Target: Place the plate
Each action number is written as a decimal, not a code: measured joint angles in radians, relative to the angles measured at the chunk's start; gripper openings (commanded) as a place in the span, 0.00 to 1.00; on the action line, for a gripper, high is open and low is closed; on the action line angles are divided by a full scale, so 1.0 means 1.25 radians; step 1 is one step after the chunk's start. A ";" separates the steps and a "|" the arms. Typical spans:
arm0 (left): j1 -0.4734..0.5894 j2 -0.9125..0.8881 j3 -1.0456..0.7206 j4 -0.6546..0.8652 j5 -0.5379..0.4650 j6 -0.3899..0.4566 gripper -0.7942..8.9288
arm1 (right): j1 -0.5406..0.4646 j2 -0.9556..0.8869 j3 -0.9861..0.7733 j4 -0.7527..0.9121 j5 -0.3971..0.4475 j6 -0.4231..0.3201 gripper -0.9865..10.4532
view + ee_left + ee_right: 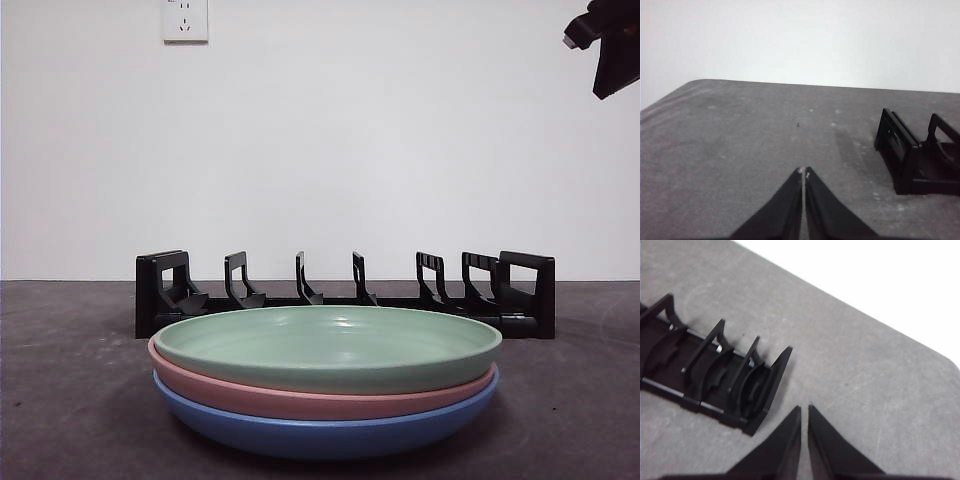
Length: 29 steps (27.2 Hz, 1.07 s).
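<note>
Three plates are stacked near the counter's (60,400) front edge: green plate (330,345) on pink plate (300,400) on blue plate (320,435). Just behind stands the empty black rack (345,290). Both tools hover apart from them, left tool (803,172) and right tool (804,409) each pressed together, holding nothing.

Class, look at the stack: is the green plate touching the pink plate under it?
Touching. The front view shows the green plate nested directly in the pink plate, with no gap between their rims.
</note>
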 measured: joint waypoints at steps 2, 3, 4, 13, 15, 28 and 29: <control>0.000 0.000 0.000 0.000 0.000 -0.015 0.09 | 0.000 0.000 0.000 0.015 0.000 0.000 0.10; 0.000 0.000 0.000 0.000 0.000 -0.018 0.09 | 0.000 0.000 0.000 0.016 0.000 0.000 0.10; 0.000 0.000 0.000 0.000 0.000 -0.023 0.09 | 0.000 0.000 0.000 0.016 0.000 0.000 0.10; 0.000 0.000 0.000 0.000 0.000 -0.026 0.09 | -0.001 -0.001 0.000 0.015 0.011 -0.005 0.10; 0.000 0.000 0.000 -0.001 0.000 -0.026 0.09 | -0.013 -0.017 -0.001 -0.006 -0.013 0.001 0.10; 0.000 0.000 0.000 -0.001 0.000 -0.026 0.09 | -0.259 -0.607 -0.454 0.046 -0.163 0.119 0.10; 0.000 0.000 0.000 -0.001 0.000 -0.026 0.09 | -0.272 -0.642 -0.478 0.046 -0.163 0.132 0.10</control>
